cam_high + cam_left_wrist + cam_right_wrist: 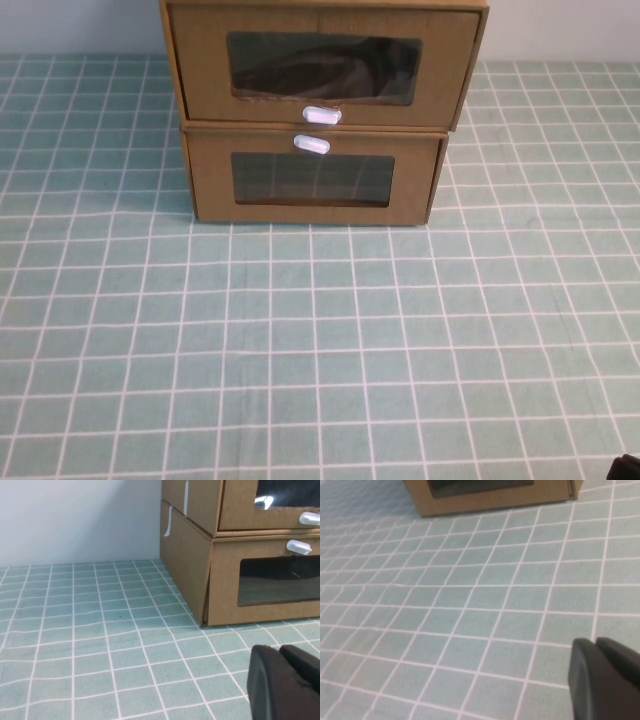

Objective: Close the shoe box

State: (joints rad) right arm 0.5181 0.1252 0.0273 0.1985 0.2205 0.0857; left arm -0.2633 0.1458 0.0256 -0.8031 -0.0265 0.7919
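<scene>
The shoe box [200, 75] is the upper of two stacked brown cardboard boxes at the far middle of the table. Its white pull tab [322, 115] sits below its clear window, and its front panel juts slightly past the box below. It also shows in the left wrist view [237, 505]. My left gripper [277, 650] is shut and empty, low over the cloth, in front of and left of the boxes. My right gripper [595, 642] is shut and empty, near the table's front right, well away from the boxes; a bit of it shows in the high view [630, 466].
The twin box [210, 180] lies under the shoe box, with its white tab [311, 144] above its window. A green cloth with a white grid [320, 350] covers the table. A white wall [75, 520] stands behind.
</scene>
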